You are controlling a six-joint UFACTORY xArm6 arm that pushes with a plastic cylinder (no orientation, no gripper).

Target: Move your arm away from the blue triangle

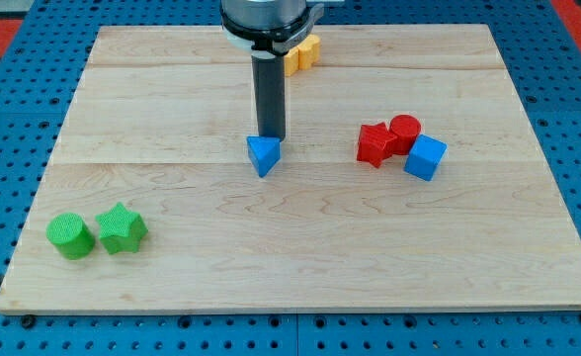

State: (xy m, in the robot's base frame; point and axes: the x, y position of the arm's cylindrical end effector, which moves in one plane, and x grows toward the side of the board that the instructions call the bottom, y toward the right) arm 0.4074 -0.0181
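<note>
The blue triangle point(263, 155) lies near the middle of the wooden board point(300, 247), point toward the view's bottom. My dark rod comes down from the view's top, and my tip point(270, 136) stands right at the triangle's upper edge, touching or almost touching it.
A red star-like block point(373, 144), a red cylinder point(404, 131) and a blue cube point(425, 157) cluster at the right. A green cylinder point(70, 236) and a green star point(122, 228) sit at the lower left. A yellow block point(303, 52) shows partly behind the arm at the top.
</note>
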